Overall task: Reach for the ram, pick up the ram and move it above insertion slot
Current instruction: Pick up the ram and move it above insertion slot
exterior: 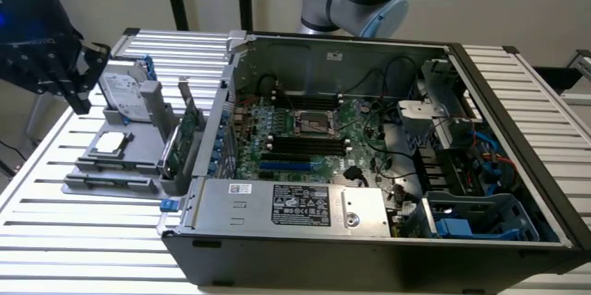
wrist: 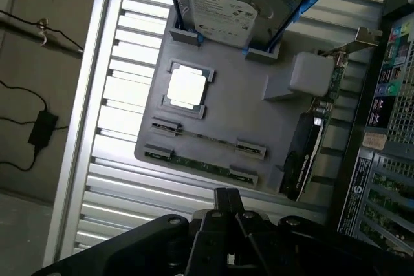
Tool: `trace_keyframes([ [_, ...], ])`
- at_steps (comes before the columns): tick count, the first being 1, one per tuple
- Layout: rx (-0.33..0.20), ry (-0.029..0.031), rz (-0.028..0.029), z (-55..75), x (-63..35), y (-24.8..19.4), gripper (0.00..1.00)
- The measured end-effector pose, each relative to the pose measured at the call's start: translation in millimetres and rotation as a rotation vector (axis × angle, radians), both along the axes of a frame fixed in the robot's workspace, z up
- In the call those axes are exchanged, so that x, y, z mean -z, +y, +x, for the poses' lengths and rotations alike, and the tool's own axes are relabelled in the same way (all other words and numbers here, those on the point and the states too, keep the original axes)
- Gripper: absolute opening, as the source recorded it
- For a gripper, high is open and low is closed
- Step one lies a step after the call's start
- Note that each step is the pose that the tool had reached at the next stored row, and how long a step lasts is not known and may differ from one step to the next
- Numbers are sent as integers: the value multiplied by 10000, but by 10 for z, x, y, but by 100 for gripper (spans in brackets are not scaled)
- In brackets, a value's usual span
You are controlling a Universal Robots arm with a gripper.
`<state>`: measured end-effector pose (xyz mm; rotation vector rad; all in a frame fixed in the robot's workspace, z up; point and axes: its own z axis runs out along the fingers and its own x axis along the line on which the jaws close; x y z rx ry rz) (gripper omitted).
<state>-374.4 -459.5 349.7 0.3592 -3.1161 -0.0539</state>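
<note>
**Jaws poised over the parts tray, ram not yet taken**

The jaws hold nothing; they stand closed. Closest to them, the ram (wrist: 194, 161) sits, seemingly on edge, between end clips in a slot of the grey parts tray (wrist: 246, 114). The tray rests on the slatted worktop (wrist: 116, 192) beside the open computer case (exterior: 277, 267). The ram looks light, stiff and fragile, best pinched mid-length across its flat faces.

1 ea.: HDD (wrist: 223, 8), CPU (wrist: 187, 86), exp. card (wrist: 304, 156), PC case (exterior: 369, 253); 2 ram
</note>
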Motion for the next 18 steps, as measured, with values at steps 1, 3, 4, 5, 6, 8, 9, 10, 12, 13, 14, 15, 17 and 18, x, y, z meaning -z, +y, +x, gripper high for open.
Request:
trace_keyframes([
  [1,-180,0,0,0,2,0,11],
  [3,-546,1,0,0,6,0,11],
  [4,-724,1,0,0,8,0,11],
  [5,-905,0,0,0,11,0,11],
  [6,-1090,1,0,0,13,0,11],
  [8,-1451,0,0,0,18,0,11],
  [9,-1629,0,0,0,20,0,11],
  [10,-1810,0,0,0,22,0,11],
  [12,-2169,1,-1,0,26,0,11],
  [13,-2365,1,0,0,28,0,11],
  [14,-2545,0,0,0,31,0,11],
  [15,-2726,0,0,0,33,0,11],
  [17,-3085,1,0,0,37,0,11],
  [18,-3264,0,0,0,40,0,11],
])
